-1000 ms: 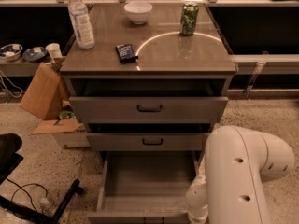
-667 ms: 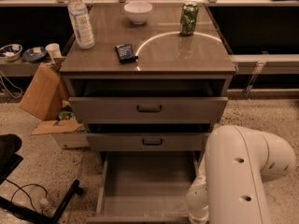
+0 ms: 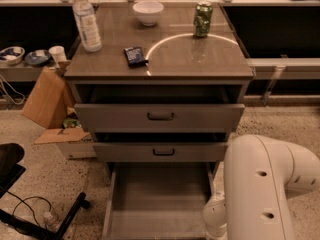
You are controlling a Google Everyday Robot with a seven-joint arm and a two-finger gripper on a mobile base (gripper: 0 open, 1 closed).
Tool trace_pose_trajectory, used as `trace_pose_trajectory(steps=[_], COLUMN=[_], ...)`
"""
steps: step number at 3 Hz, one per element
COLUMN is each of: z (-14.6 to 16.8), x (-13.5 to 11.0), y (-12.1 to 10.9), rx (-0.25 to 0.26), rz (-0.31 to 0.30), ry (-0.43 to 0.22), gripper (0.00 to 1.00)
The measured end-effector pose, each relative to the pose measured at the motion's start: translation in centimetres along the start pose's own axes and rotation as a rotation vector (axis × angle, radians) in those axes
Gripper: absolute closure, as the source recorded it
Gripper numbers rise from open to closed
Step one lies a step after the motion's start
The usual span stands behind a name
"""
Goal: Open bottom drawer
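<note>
The bottom drawer [image 3: 157,199] of the grey cabinet is pulled far out, and its plain grey inside shows empty. Its front and handle lie below the picture's lower edge. Above it the middle drawer front [image 3: 162,152] and the upper drawer front [image 3: 160,116] each stand slightly out, both with small dark bar handles. My white arm [image 3: 265,189] fills the lower right corner, next to the open drawer's right side. The gripper is out of view below the frame.
On the cabinet top stand a water bottle [image 3: 86,21], a white bowl [image 3: 148,11], a green can [image 3: 202,19] and a small dark packet [image 3: 135,55]. An open cardboard box [image 3: 70,139] sits at the left. A black chair base [image 3: 30,204] is at lower left.
</note>
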State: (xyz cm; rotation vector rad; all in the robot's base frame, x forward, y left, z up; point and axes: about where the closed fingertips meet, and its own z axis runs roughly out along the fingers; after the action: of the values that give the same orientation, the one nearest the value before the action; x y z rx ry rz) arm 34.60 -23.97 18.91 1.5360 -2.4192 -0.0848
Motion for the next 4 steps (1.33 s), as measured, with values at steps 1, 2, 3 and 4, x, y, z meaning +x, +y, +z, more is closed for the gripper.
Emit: trace_pose_trajectory(steps=[1,2,3,4], z=[-0.07,-0.22,-0.22,-0.22], x=[-0.09,0.55,0.55,0.55], y=[-0.30,-0.55,-0.55,-0.55], rx=[0.000,-0.004,-0.004,-0.004], rz=[0.000,0.021,0.021,0.021], ry=[0.000,0.011,0.011,0.011], gripper=[1.00,0.74,0.51,0.28])
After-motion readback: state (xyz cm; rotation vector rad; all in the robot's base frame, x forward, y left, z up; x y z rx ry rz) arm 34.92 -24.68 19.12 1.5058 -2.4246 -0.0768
